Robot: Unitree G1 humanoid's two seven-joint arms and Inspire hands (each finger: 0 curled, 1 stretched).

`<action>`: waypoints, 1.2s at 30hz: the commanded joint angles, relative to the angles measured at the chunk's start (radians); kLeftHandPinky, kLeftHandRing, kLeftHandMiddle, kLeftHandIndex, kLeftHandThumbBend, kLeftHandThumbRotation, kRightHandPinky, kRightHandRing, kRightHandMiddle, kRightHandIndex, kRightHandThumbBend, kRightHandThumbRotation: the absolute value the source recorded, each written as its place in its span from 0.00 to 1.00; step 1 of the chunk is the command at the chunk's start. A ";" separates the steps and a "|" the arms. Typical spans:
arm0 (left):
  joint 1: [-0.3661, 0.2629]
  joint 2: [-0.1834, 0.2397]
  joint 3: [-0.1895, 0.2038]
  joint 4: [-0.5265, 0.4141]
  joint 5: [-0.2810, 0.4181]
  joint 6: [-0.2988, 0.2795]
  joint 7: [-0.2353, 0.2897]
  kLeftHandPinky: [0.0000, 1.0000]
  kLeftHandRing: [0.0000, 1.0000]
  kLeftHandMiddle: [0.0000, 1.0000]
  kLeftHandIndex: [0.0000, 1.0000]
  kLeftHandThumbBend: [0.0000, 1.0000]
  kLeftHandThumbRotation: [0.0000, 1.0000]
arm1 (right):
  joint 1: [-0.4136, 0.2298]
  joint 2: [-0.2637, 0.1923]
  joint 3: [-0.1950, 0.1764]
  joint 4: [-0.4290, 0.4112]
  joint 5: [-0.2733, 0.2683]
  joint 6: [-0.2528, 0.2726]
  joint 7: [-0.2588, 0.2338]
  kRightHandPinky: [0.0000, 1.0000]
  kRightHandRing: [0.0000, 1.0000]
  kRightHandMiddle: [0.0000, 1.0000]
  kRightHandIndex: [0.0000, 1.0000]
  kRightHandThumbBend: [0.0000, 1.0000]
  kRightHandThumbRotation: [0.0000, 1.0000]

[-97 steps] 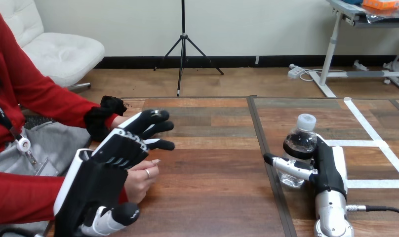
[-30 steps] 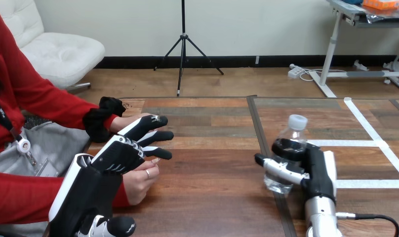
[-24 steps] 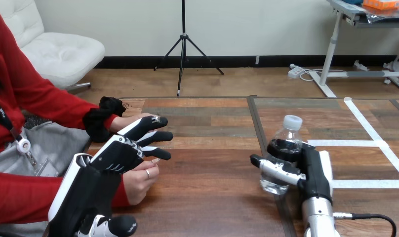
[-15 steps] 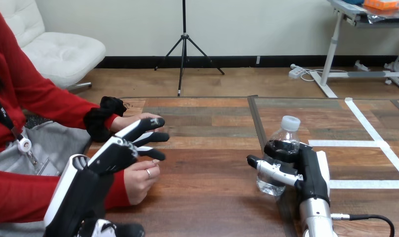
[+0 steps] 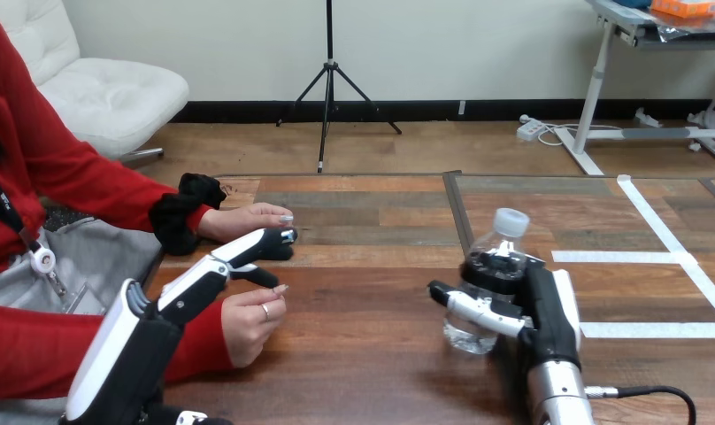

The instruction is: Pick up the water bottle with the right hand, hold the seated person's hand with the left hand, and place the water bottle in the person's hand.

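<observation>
- Your right robot hand [image 5: 545,305] comes up from the bottom edge at the right and is clamped on the water bottle [image 5: 501,241]: its fingers [image 5: 494,266] wrap the upper body and its thumb [image 5: 471,305] crosses the front.
- The water bottle is clear with a white cap [image 5: 511,221]. It leans in that grip, with the cap tipped toward the right and far side and the base swung toward the centre of the counter [image 5: 372,345].
- You cannot tell whether the base rests on the counter or hangs just above it.
- Your left robot hand [image 5: 142,341] reaches in from the lower left, turned edge-on. It is apart rather than closed — its fingers run nearly straight toward the middle of the counter and clasp nothing.
- Those fingers lie between the person's two hands. The person's nearer hand [image 5: 248,323] sits just beside and below them with its own fingers curled, and one fingertip is at the lowest robot finger — you cannot tell whether they touch.
- The person's farther hand [image 5: 248,219] lies flat on the counter just beyond the robot fingertips, apart from them.
- The water bottle is well apart from both of the person's hands, with a bare stretch of wood between.
- White tape lines [image 5: 655,257] mark the counter to the right of the bottle.
</observation>
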 commanded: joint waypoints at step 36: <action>-0.093 0.092 -0.004 -0.057 0.308 0.185 0.235 0.73 0.83 0.86 0.87 1.00 0.44 | 0.143 0.060 0.102 -0.588 -0.006 0.063 0.099 0.26 0.31 0.36 0.39 0.89 0.05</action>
